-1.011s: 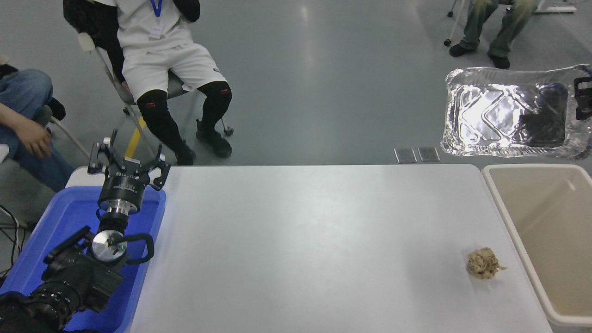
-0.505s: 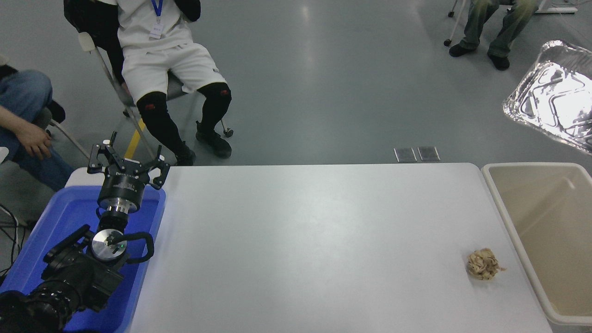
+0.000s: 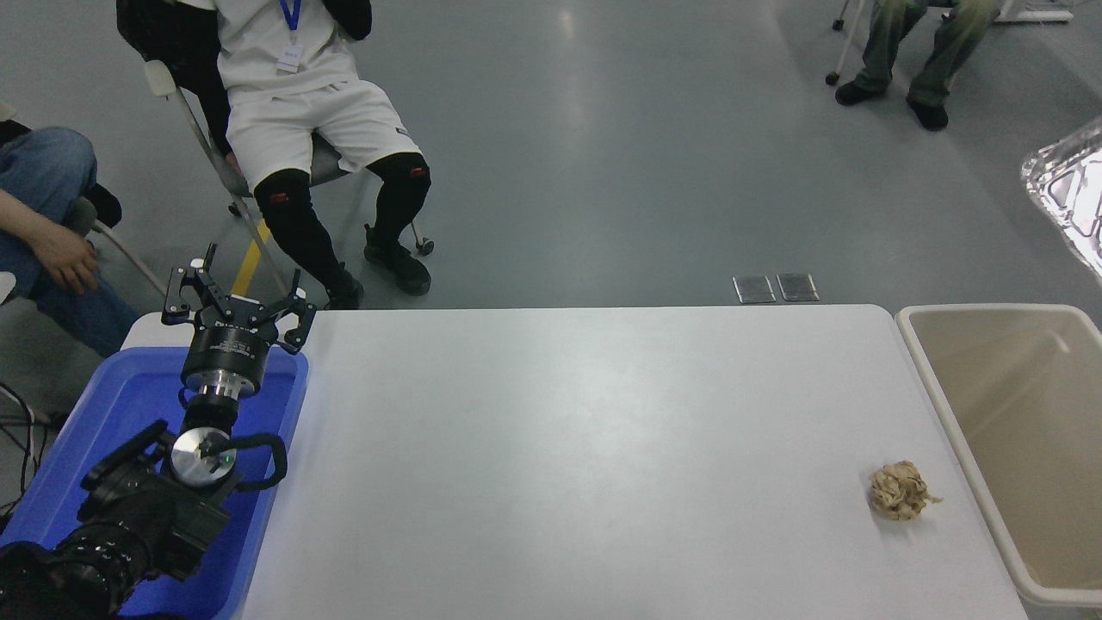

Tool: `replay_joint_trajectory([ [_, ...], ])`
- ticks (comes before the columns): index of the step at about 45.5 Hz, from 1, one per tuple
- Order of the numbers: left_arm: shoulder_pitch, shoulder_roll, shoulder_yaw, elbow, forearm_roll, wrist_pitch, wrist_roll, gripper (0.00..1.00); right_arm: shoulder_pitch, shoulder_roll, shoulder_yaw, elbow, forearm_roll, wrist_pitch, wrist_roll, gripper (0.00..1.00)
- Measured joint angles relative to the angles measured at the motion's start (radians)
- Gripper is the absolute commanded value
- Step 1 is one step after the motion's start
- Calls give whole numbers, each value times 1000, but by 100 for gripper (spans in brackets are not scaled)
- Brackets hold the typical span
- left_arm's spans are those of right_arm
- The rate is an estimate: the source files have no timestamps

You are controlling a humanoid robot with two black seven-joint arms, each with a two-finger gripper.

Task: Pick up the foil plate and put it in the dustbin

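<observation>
Left arm parked at near left, lying over the blue plastic tub (image 3: 60, 469) that sits at the table's left edge; left gripper (image 3: 234, 303) points away over the tub's far rim, fingers spread, holding nothing. White table (image 3: 560, 448) is mostly bare. Crumpled tan paper wad (image 3: 900, 491) sits on the near-right part of the table, just beside the left wall of the dustbin (image 3: 956, 430) but not touching it. Dustbin is the beige rectangular bin off the table's right edge, thick rounded rim, cut off by the picture's right edge; the part of the inside that shows holds nothing. Foil plate (image 3: 1072, 194) is in the air at the far right, above and beyond the dustbin's far rim, tilted, only its left end in view, the rest cut off by the right edge. It's not in the bin. Right gripper isn't in view, so can't say from this view what grips the plate. Beyond the table: grey floor, two small dark floor plates (image 3: 776, 288) just past the far edge. Person in white shorts (image 3: 297, 129) seated on a chair at far left, another person's arm and jeans (image 3: 43, 224) at the left edge, a third person's legs (image 3: 917, 52) at far right top.
</observation>
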Motion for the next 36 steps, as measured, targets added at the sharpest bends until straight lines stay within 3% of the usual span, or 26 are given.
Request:
replay_joint_trajectory([
  [36, 0, 0, 0, 0, 0, 0, 0, 99, -571, 351, 445, -394, 51, -299, 3, 0],
])
